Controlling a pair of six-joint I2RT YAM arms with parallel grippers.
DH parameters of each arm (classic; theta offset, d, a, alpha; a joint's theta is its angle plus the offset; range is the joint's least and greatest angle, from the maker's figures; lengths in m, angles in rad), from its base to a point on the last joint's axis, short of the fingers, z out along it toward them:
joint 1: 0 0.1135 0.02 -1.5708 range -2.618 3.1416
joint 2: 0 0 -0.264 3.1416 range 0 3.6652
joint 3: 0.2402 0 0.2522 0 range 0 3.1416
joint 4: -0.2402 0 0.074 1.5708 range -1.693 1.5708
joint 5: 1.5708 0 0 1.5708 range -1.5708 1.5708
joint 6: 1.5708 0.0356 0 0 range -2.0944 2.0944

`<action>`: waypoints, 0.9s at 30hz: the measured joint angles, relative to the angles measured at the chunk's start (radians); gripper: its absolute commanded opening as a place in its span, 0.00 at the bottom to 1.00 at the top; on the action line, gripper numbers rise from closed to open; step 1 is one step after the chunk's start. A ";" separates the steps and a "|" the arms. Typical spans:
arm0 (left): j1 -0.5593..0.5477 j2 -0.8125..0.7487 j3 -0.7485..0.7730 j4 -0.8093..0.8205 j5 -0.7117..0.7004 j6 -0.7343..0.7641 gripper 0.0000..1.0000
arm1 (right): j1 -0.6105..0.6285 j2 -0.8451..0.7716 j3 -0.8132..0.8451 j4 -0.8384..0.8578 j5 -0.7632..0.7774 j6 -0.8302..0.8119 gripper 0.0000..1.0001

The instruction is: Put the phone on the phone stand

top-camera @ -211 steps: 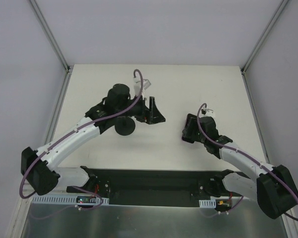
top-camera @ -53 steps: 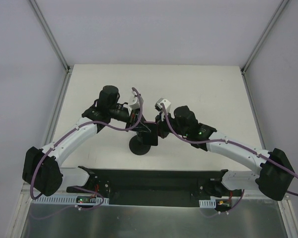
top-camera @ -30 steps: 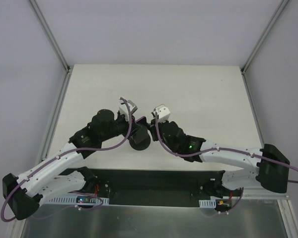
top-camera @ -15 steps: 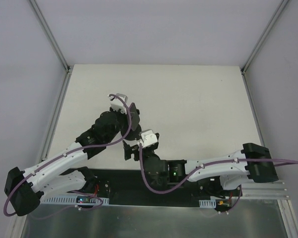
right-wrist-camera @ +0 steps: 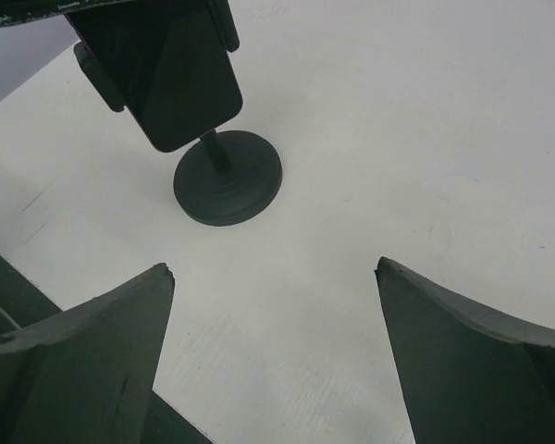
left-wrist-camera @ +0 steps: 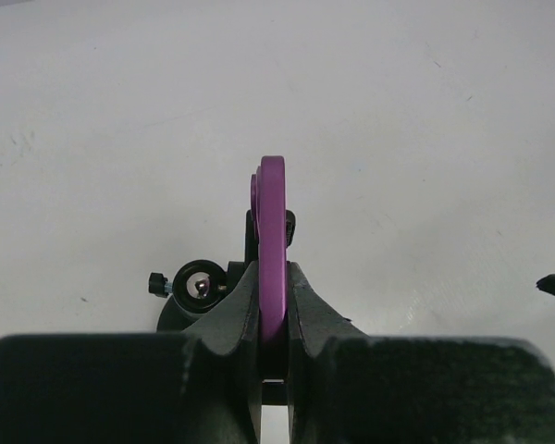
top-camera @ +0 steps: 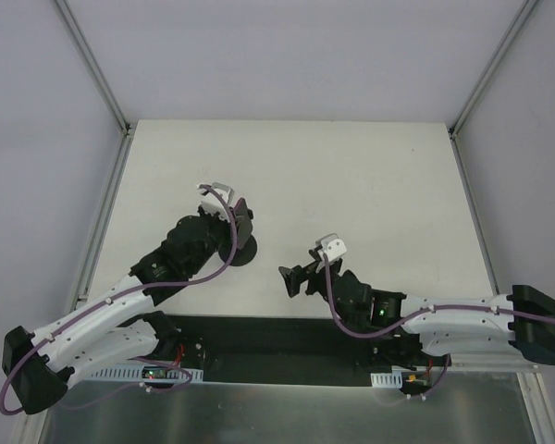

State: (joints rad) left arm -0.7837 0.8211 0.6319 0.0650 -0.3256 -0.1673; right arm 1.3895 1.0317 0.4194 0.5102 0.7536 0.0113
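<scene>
Jaws on right gripper [right-wrist-camera: 274, 270] now gape empty, clear of phone stand [right-wrist-camera: 228, 178]; left gripper [left-wrist-camera: 274, 277], clamping phone [right-wrist-camera: 171, 79], has only to let go.

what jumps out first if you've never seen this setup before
The phone stands out first: upright in the phone stand, left of centre on the table, pinched across its thickness by the shut left hand. Then the right hand, wide open and empty, pointing at the stand from its right.
</scene>
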 measured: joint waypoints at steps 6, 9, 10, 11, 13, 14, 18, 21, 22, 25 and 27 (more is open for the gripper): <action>0.001 -0.040 0.002 -0.053 -0.056 0.121 0.00 | -0.050 -0.069 -0.036 -0.005 -0.122 0.034 0.93; 0.037 -0.069 0.002 -0.090 -0.098 0.183 0.00 | -0.057 -0.084 -0.048 -0.009 -0.150 0.035 0.93; 0.080 -0.083 0.002 -0.107 -0.098 0.200 0.00 | -0.060 -0.086 -0.051 -0.009 -0.159 0.035 0.93; 0.124 -0.096 0.002 -0.118 -0.092 0.211 0.00 | -0.061 -0.088 -0.055 -0.010 -0.165 0.035 0.93; 0.224 -0.120 -0.002 -0.136 -0.076 0.233 0.00 | -0.064 -0.093 -0.061 -0.015 -0.177 0.034 0.93; 0.289 -0.134 -0.007 -0.140 -0.061 0.246 0.00 | -0.064 -0.098 -0.064 -0.016 -0.183 0.034 0.93; 0.496 -0.152 -0.013 -0.151 -0.012 0.314 0.00 | -0.066 -0.143 -0.079 -0.025 -0.204 0.029 0.93; 0.630 -0.147 -0.024 -0.126 0.066 0.369 0.00 | -0.071 -0.187 -0.091 -0.026 -0.219 0.022 0.93; 0.674 -0.146 -0.031 -0.109 0.111 0.375 0.00 | -0.074 -0.199 -0.095 -0.025 -0.224 0.021 0.92; 0.824 -0.139 -0.043 -0.069 0.251 0.375 0.00 | -0.082 -0.234 -0.116 -0.026 -0.243 0.013 0.93; 0.897 -0.124 -0.043 -0.052 0.322 0.369 0.00 | -0.084 -0.255 -0.128 -0.029 -0.251 0.010 0.93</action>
State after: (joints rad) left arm 0.1135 0.6968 0.5888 0.0128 -0.0032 0.2012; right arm 1.3052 0.7769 0.2913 0.4812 0.5026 0.0208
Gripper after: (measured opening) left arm 0.058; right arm 0.925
